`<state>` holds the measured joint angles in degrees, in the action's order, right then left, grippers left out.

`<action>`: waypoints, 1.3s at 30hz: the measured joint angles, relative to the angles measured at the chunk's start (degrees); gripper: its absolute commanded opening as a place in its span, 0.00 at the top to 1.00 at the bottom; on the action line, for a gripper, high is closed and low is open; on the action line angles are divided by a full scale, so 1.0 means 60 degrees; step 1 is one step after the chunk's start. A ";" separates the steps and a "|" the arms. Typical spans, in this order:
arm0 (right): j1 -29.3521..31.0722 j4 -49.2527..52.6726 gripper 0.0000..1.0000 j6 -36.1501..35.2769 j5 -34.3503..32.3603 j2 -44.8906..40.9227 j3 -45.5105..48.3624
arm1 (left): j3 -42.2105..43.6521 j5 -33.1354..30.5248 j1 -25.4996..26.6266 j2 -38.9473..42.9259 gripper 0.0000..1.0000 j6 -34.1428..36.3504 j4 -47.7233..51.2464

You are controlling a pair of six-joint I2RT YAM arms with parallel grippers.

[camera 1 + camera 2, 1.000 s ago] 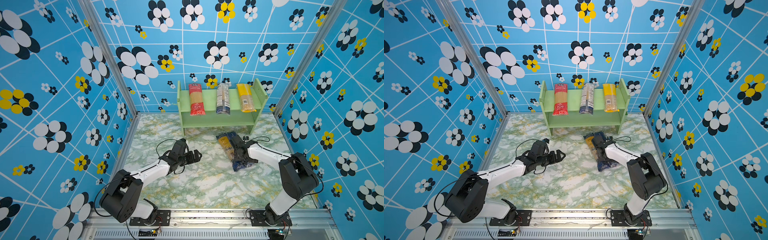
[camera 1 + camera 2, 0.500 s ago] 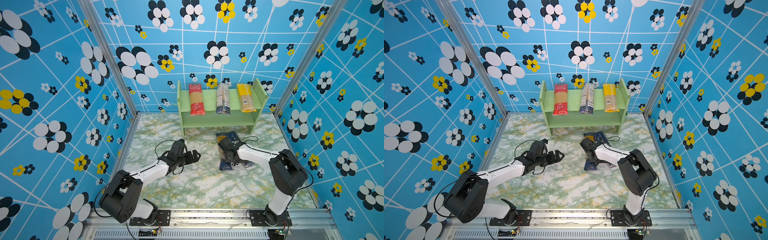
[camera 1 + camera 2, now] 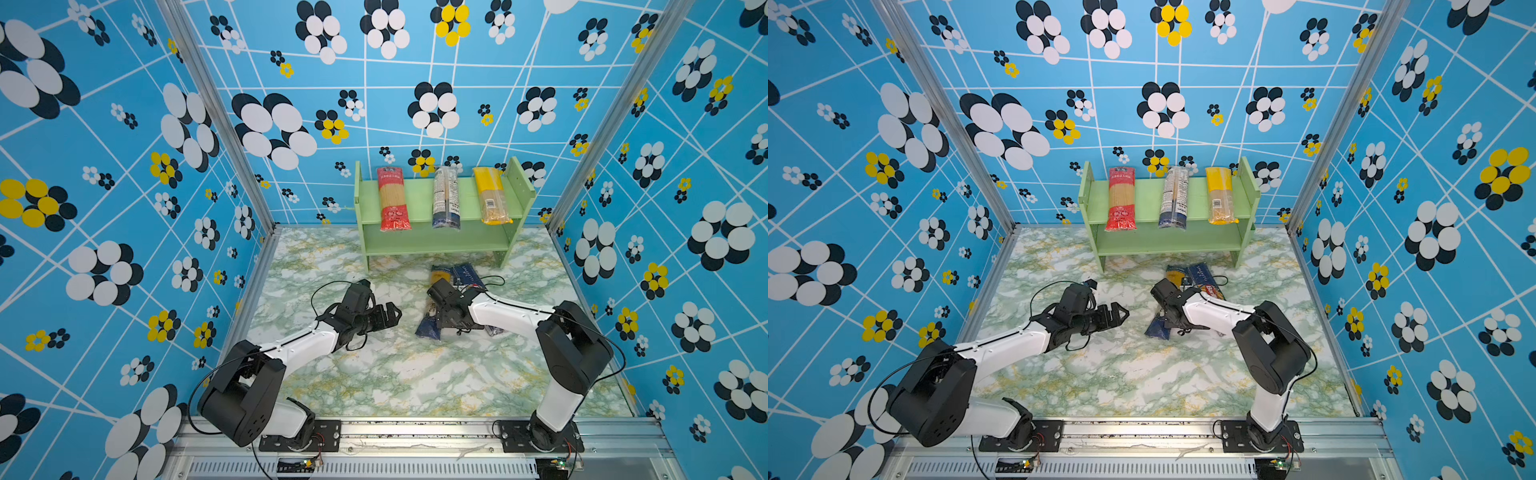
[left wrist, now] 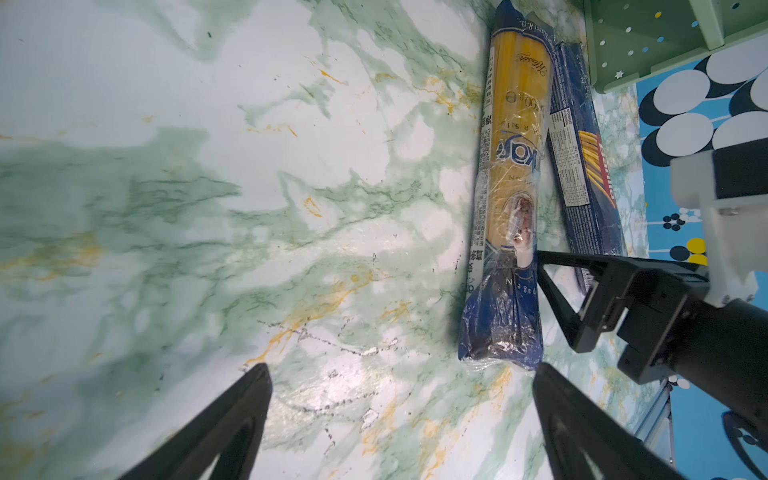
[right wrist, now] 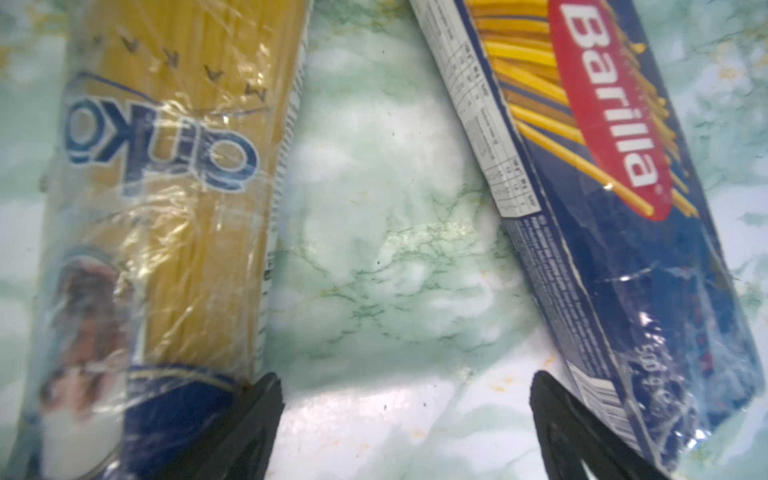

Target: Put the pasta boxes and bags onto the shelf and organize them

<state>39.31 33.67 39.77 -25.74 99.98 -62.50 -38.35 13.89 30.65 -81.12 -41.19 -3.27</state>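
Around the marbled table's [image 3: 395, 374] middle, my right gripper [image 5: 405, 384], jaws spread and empty, has parted the blue-ended clear spaghetti bag [image 5: 174, 199] from the dark blue Barilla carton [image 5: 623, 208]; each should now lift singly.

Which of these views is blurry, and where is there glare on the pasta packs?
Right wrist view: soft throughout, blurriest on the blue-ended bag, with glare streaks on the Barilla pack. Left wrist view: sharp, small glints on that bag's wrap. Both top views: sharp, evenly lit.
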 measured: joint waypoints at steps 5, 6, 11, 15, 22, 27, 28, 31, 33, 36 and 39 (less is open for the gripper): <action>-0.0328 0.0033 0.04 -0.0262 0.0131 -0.1038 0.0288 | -0.0659 -0.0470 0.0758 -0.0470 0.01 0.0361 0.0273; -0.0401 0.0033 0.04 -0.0280 0.0138 -0.1231 0.0353 | -0.0834 -0.0546 0.0914 -0.0634 0.01 0.0455 0.0284; -0.0743 0.0033 0.03 -0.0346 0.0168 -0.1963 0.0761 | -0.1475 -0.0911 0.1512 -0.1384 0.01 0.0780 0.0331; -0.1053 0.0040 0.04 -0.0350 0.0266 -0.2371 0.1198 | -0.1978 -0.1344 0.2011 -0.1953 0.01 0.1053 0.0521; -0.1279 0.0025 0.03 -0.0346 0.0390 -0.2659 0.1468 | -0.2692 -0.2124 0.2718 -0.2718 0.01 0.1373 0.0572; -0.1370 -0.0011 0.03 -0.0342 0.0441 -0.2827 0.1734 | -0.2765 -0.2634 0.3002 -0.3213 0.01 0.1519 0.0248; -0.1373 -0.0004 0.03 -0.0342 0.0459 -0.2838 0.1752 | -0.2761 -0.2754 0.3042 -0.3304 0.01 0.1548 0.0146; -0.1381 -0.0018 0.03 -0.0342 0.0463 -0.2838 0.1778 | -0.2754 -0.3093 0.3169 -0.3595 0.01 0.1588 -0.0259; -0.1392 -0.0015 0.03 -0.0342 0.0463 -0.2838 0.1789 | -0.2754 -0.3337 0.3282 -0.3785 0.01 0.1628 -0.0535; -0.1399 -0.0018 0.03 -0.0342 0.0463 -0.2838 0.1789 | -0.2758 -0.3672 0.3472 -0.3982 0.01 0.1687 -0.0754; -0.1424 -0.0022 0.03 -0.0342 0.0474 -0.2838 0.1792 | -0.2856 -0.3993 0.3621 -0.4222 0.01 0.1767 -0.1020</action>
<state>30.76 33.54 37.71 -22.90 82.96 -51.75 -55.48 -10.07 52.38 -106.45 -30.59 -9.39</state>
